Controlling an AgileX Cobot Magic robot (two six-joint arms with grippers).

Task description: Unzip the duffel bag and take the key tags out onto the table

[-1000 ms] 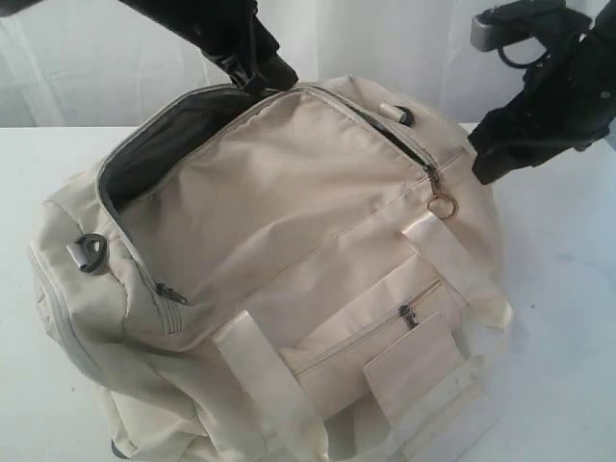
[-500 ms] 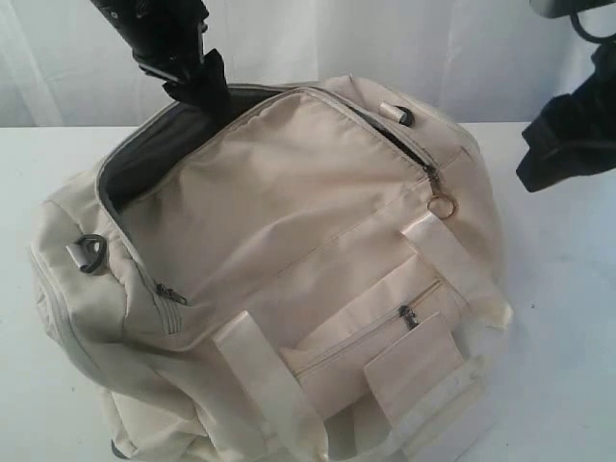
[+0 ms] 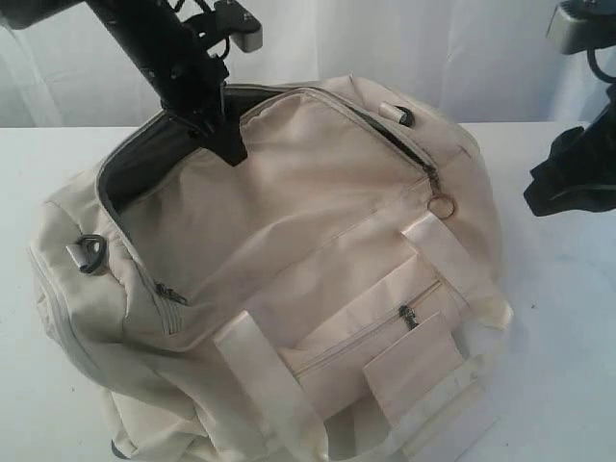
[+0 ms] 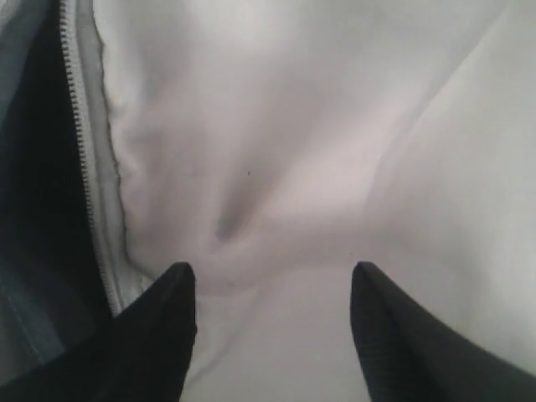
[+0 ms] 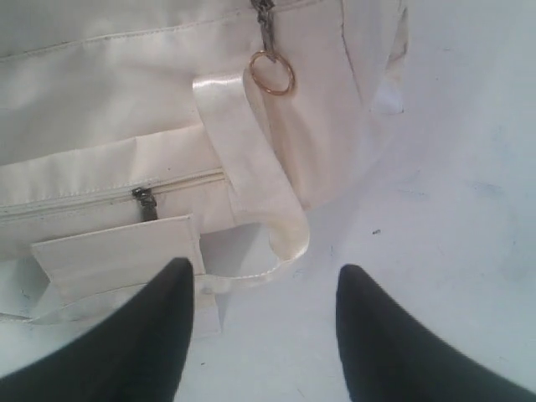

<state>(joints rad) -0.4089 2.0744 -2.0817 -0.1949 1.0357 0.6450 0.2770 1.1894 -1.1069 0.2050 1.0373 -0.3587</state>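
Duffel bag [image 3: 289,250] lying on the white desk [image 3: 568,318], front pocket toward the viewer; its lower end is cut off by the bottom edge of the exterior view. The main zip is undone along the far and left side, exposing dark grey lining [image 3: 144,159]. The interior is in shadow and nothing inside it can be made out. The left arm crosses in front of the far rim of the opening and hides part of it.

Left gripper [image 3: 229,149], at the edge of the opening, over the cream top panel. In the left wrist view the left gripper [image 4: 272,276] has its jaws spread with only creased fabric between them. The zip teeth [image 4: 88,167] run just beside one finger.

Right gripper [image 3: 558,192], well apart from the bag on the right, partly cut off by the frame edge. In the right wrist view the right gripper [image 5: 264,276] is spread and holds nothing, over bare desk near a looped strap handle [image 5: 251,167].

Other details: gold ring on the zip pull [image 3: 441,205]; closed front pocket zip [image 3: 408,316]; grey strap ring [image 3: 89,252] at the left end; white curtain [image 3: 385,48] behind.
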